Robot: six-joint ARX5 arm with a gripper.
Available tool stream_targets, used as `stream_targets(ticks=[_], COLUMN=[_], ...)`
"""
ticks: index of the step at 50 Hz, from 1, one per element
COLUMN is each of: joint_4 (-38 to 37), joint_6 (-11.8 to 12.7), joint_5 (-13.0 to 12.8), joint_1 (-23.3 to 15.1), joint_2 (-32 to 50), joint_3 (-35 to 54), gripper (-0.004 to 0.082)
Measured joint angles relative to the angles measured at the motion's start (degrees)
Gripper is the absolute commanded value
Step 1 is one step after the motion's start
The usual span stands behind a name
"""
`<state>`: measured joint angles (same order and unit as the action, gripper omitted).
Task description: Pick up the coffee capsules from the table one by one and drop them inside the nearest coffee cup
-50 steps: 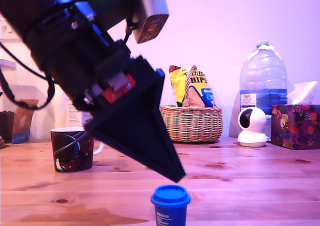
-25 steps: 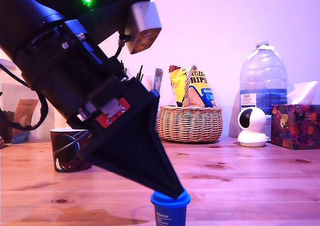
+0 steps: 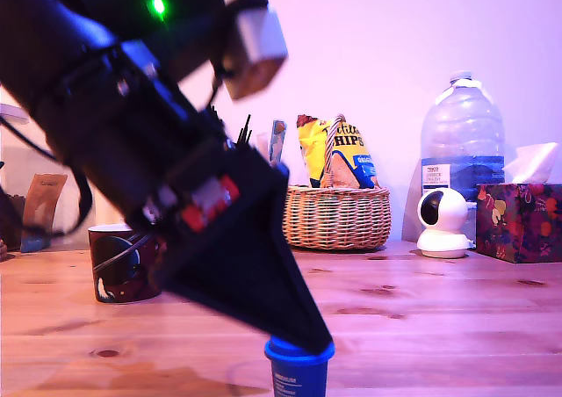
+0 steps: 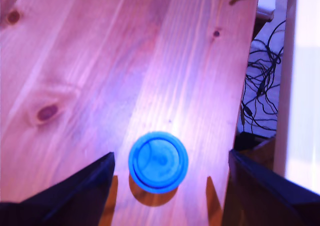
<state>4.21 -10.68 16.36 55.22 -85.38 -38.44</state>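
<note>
The fingers (image 4: 169, 186) stand spread wide, one dark tip on each side of a single blue coffee capsule (image 4: 158, 161), with bare wood showing between each tip and the capsule's rim. In the wrist view the capsule sits upright on the pine counter (image 4: 100, 61), its round top facing the camera, roughly midway between the two tips and touching neither. It casts a small shadow on the wood just beside it.

In the exterior view the black wedge of the fingers (image 3: 303, 331) points down and its tip overlaps the capsule's (image 3: 299, 368) upper rim, so the tip is at about rim level; the capsule's lower body with pale lettering shows beneath. The arm is slightly blurred.

The coffee cup (image 3: 123, 263), dark with a ringed-planet print, stands well behind the fingers toward the exterior view's left, partly hidden by the arm. Farther back on the counter are a wicker basket (image 3: 338, 217) holding snack bags, a large water bottle (image 3: 463, 142), a small white camera (image 3: 442, 222) and a patterned tissue box (image 3: 518, 220).
</note>
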Motion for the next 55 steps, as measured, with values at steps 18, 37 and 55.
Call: stream_targets(ticks=[18,37,55], joint_4=[-2.1,-3.4,-3.5], joint_6=[0.1,0.0,0.3], joint_5=[0.0,-0.2,-0.3], joint_1=[0.1,0.1,0.1], joint_2=[-4.8,-4.8,-4.8], joint_3=[0.0,0.0,0.0], gripper=[0.0659,0.0656,0.063])
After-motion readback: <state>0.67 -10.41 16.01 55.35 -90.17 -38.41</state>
